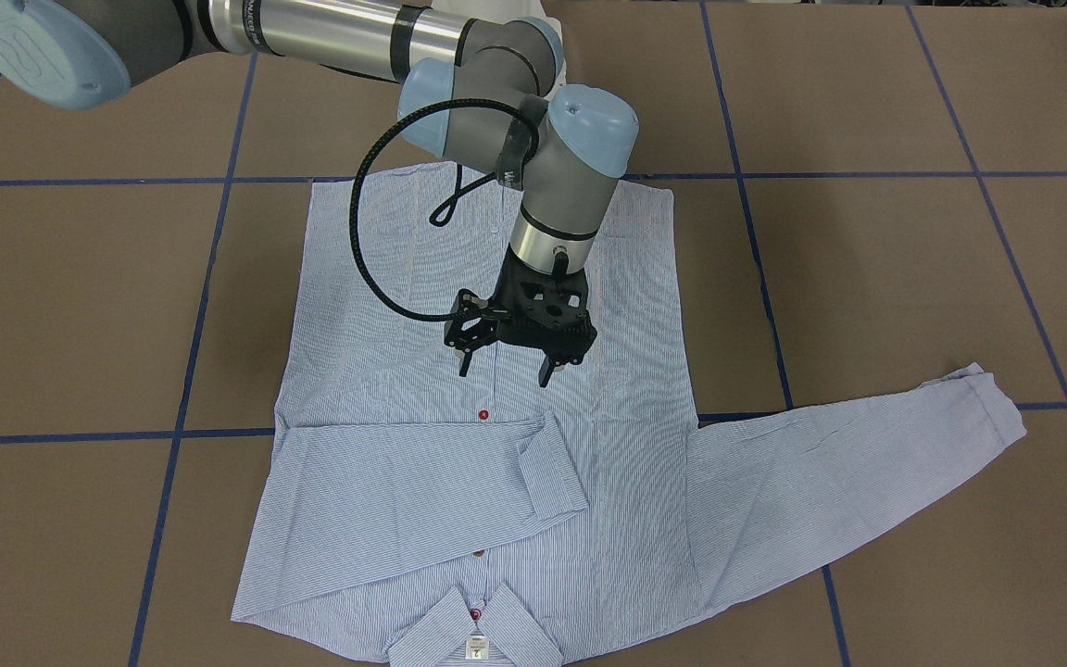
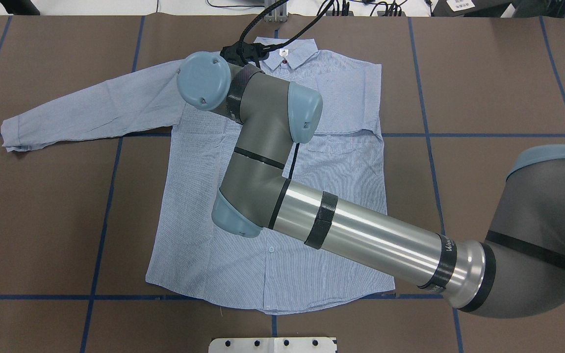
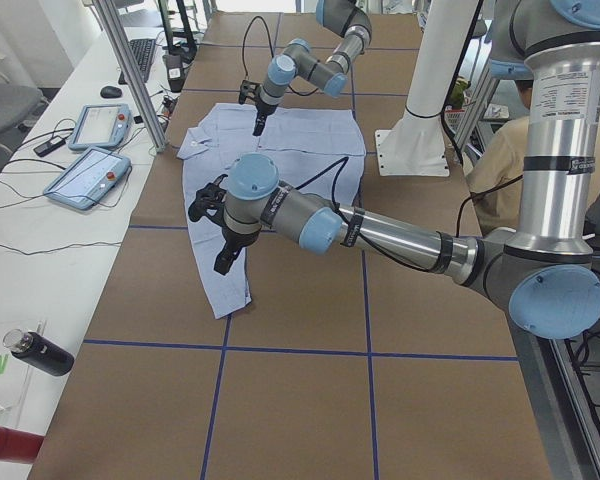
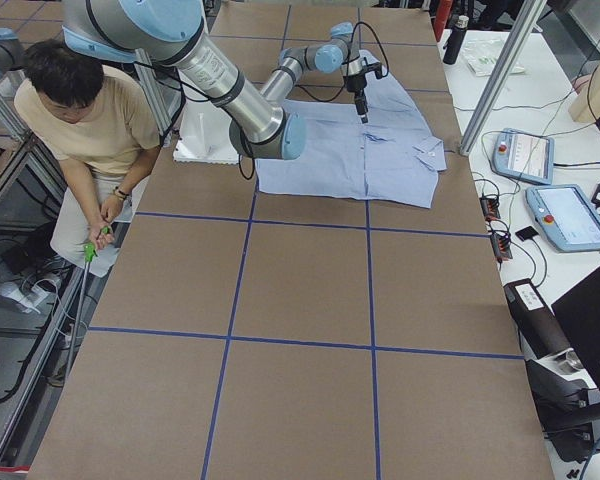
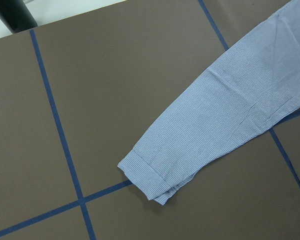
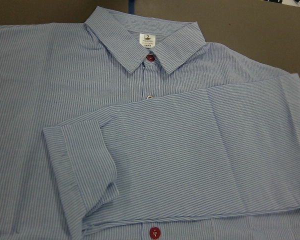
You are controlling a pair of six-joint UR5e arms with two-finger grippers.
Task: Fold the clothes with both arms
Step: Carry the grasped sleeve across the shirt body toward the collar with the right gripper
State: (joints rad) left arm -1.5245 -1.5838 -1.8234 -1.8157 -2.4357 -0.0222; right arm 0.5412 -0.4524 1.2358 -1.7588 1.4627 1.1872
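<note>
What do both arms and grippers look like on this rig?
Right arm and left arm: silver tubes, grey joints, pale blue round caps, black bands. A black braided cable loops by the right wrist. Right gripper is a black skeletal frame with two thin jaws; left gripper is black too.

Table, brown covering (image 1: 867,296), gridded in blue tape (image 1: 867,174). White side bench (image 3: 20,230): two teach pendants (image 3: 88,177), keyboard (image 3: 142,55), mouse (image 3: 110,92), black bottle (image 3: 40,353). Aluminium post (image 3: 128,70).
</note>
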